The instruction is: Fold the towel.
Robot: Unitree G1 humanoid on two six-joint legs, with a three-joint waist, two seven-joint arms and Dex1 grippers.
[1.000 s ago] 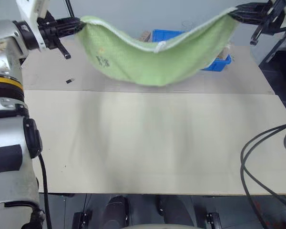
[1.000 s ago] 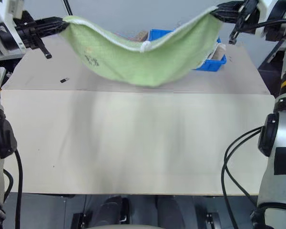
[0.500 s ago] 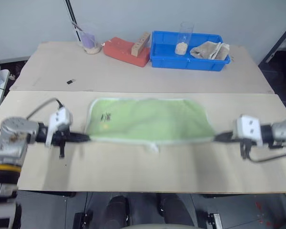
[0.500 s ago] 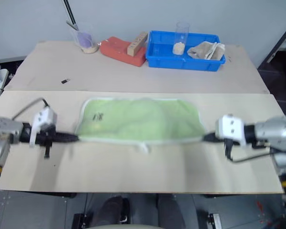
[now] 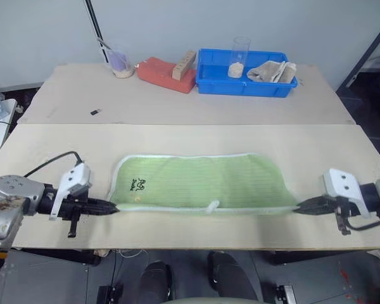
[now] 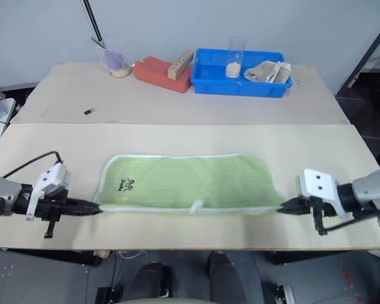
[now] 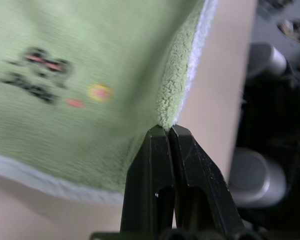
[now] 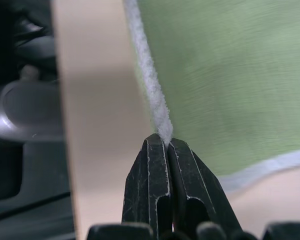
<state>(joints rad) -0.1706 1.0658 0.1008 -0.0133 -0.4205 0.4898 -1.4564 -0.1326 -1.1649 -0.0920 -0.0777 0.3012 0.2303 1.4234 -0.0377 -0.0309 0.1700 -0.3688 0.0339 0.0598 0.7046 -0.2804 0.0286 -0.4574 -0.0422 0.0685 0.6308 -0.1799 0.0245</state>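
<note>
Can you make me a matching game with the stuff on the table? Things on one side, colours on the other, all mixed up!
Things:
1. towel
2. bin
3. cloth in the bin
4. flat block beside the bin

Colours:
A. blue
B. beige-tan
C. light green
D. red-orange

Pairs: 1-C, 2-A, 3-B, 4-D

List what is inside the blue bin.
Inside the blue bin stand a clear cup holding something tan and a crumpled beige cloth. Anything under the cloth is hidden.
</note>
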